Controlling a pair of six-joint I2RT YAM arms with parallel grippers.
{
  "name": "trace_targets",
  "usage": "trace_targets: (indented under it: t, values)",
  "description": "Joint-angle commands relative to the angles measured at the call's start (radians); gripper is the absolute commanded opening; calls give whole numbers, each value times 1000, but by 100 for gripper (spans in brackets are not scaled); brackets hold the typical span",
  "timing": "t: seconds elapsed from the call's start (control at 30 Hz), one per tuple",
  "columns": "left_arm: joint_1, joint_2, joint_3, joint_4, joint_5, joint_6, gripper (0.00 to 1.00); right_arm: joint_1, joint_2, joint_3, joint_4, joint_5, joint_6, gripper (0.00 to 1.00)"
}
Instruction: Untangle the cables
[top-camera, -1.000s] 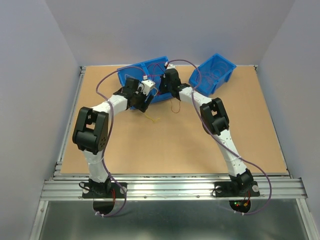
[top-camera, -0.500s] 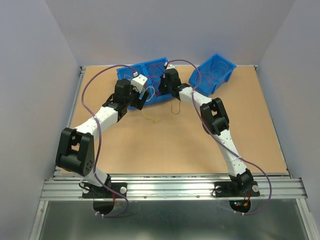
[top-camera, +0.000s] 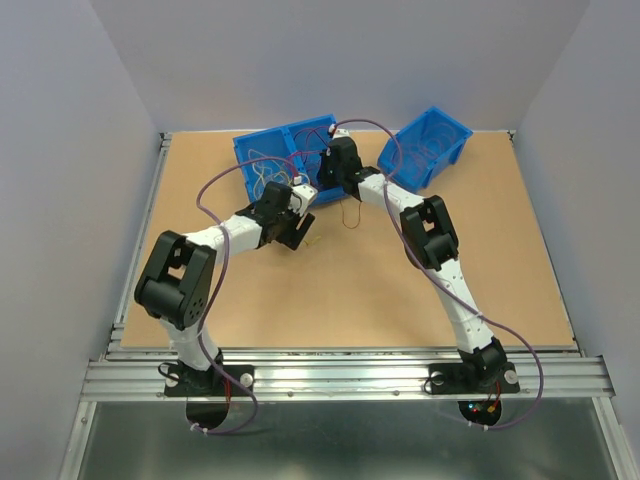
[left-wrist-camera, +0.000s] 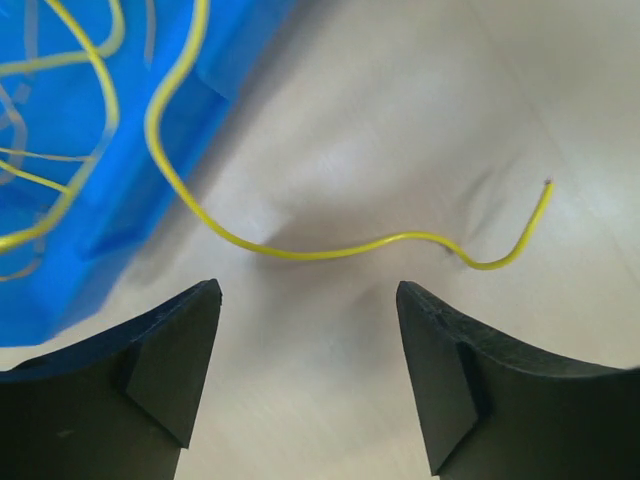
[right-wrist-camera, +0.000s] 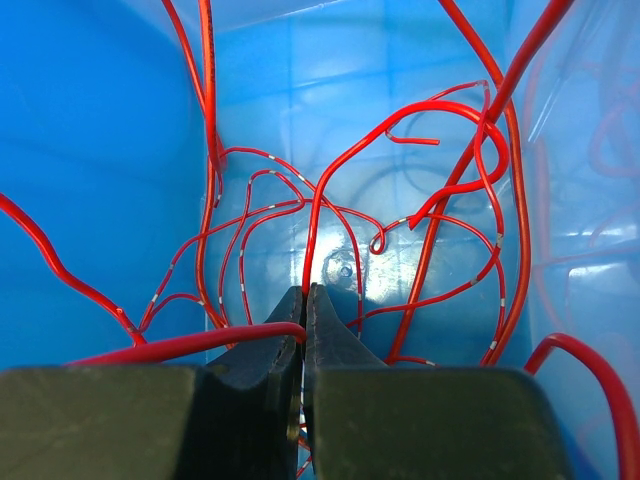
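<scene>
Bare table ahead — blue bin alongside

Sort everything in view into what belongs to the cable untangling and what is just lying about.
Part of the job:
- yellow cable, trailing onto the table in front of the open left tool
- red cables in the blue divided bin, right tool shut on one

Just there:
- second blue bin, far right
- the table itself
</scene>
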Motion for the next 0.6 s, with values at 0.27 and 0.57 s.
trace_targets:
  t: [0.27, 0.57]
  values:
    - [51, 169, 211, -24, 70, -71, 67, -5, -57, -3, -8, -23, -4, 0]
    - [91, 167, 237, 32, 90, -134, 37, -7, -68, -34, 4, -35, -3, 1]
